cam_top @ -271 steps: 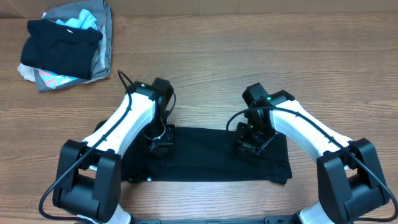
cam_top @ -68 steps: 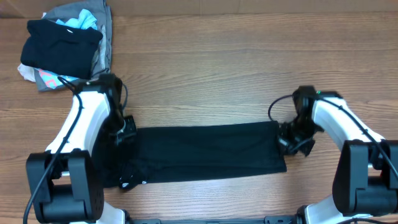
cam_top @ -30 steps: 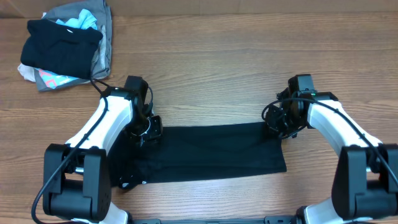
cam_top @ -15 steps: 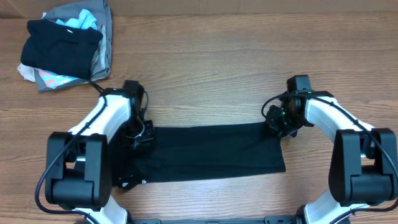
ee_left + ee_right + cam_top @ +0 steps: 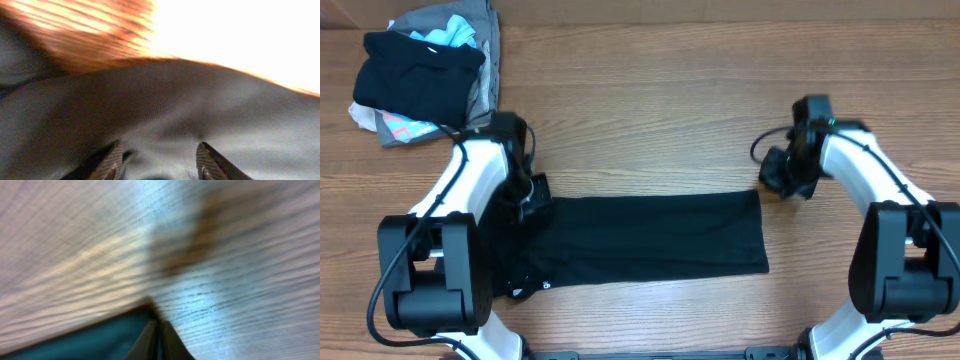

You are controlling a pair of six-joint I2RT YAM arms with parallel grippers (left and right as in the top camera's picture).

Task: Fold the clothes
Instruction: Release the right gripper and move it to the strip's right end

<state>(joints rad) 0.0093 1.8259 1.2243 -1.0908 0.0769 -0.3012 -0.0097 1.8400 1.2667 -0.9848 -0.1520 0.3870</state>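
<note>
The black T-shirt [image 5: 650,240] lies on the table as a long flat band, with a small white mark [image 5: 542,285] near its lower left. My left gripper [image 5: 532,192] is at the band's upper left corner. In the left wrist view its fingers [image 5: 159,159] are open, with the black fabric [image 5: 165,105] right under and between them. My right gripper [image 5: 780,180] is just off the upper right corner, over bare wood. In the right wrist view its fingers [image 5: 159,330] are pressed together, and the shirt's edge [image 5: 100,340] lies beside them to the left.
A heap of mixed black, grey, light-blue and pink garments [image 5: 425,75] sits at the far left back corner. The wooden table [image 5: 660,120] stretches behind the shirt. The arm bases stand at the front edge on both sides.
The right gripper has moved up and right, off the shirt's upper right corner. The left gripper has shifted up and left to the other corner. The shirt's right edge now lies straighter and further left.
</note>
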